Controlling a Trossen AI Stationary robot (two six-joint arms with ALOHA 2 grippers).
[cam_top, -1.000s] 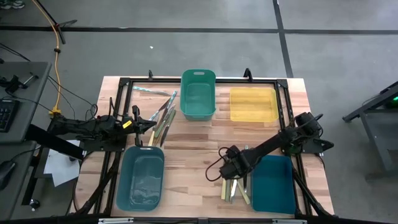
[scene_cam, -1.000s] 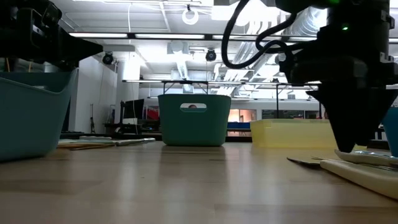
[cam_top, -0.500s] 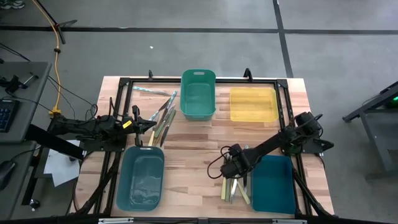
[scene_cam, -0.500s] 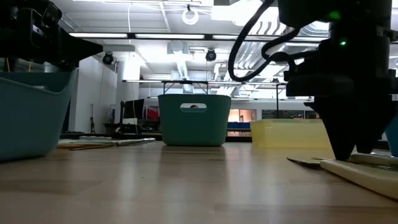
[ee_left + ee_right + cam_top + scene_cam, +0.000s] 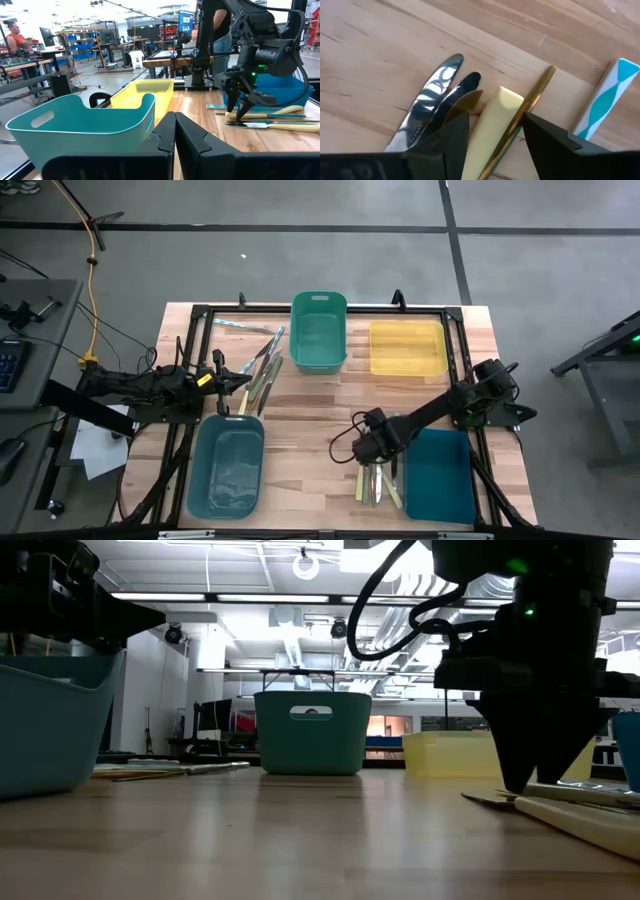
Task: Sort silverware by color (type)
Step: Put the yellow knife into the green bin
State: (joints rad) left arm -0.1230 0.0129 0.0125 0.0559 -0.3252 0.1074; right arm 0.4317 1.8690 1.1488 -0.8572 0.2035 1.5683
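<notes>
Right hand (image 5: 492,137) shifted, wrist view straddling pale-yellow handle (image 5: 487,125)

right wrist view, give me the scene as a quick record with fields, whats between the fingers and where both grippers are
right gripper: open, low over the wooden table, beside the blue bin
between its fingers: pale yellow utensil handle, thin brass-coloured stem alongside
nearby: shiny metal utensil ends; teal-and-white patterned handle
left gripper: shut, waiting by the second silverware pile
</notes>
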